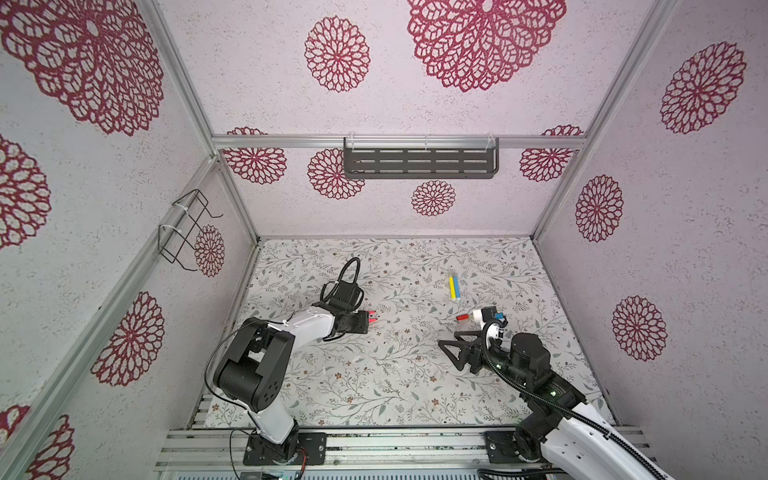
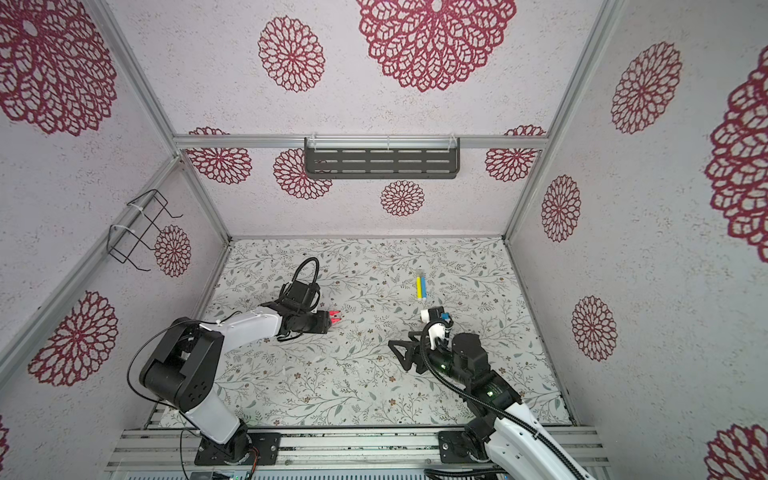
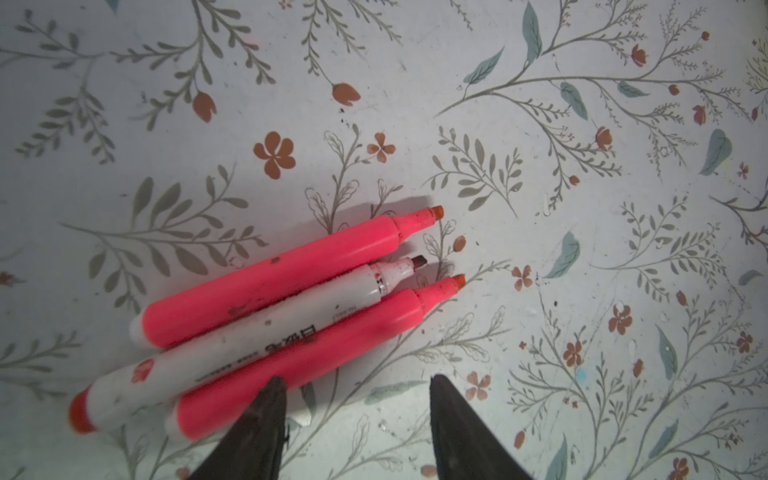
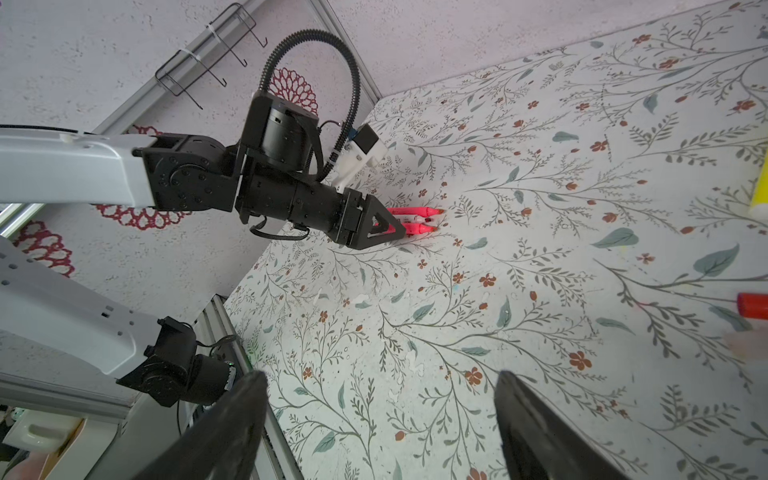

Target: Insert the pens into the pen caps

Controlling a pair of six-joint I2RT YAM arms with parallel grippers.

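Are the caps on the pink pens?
No, both pink pens lie with their orange tips bare.

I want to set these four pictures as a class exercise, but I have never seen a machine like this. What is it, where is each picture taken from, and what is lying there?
These are two robot arms mounted at the edge of a flowered table. Each arm ends in a gripper with two black fingers.

Two pictures look down on the whole scene from above, taken by twin cameras side by side. The other two come from a camera on each arm's wrist, looking out past its fingers.

The left gripper is open and low over three uncapped pens lying together: two pink pens with a white marker between them. It holds nothing.

The right gripper is also open and empty.

Farther back, a yellow pen and a blue pen lie side by side. A red cap lies near the right arm.
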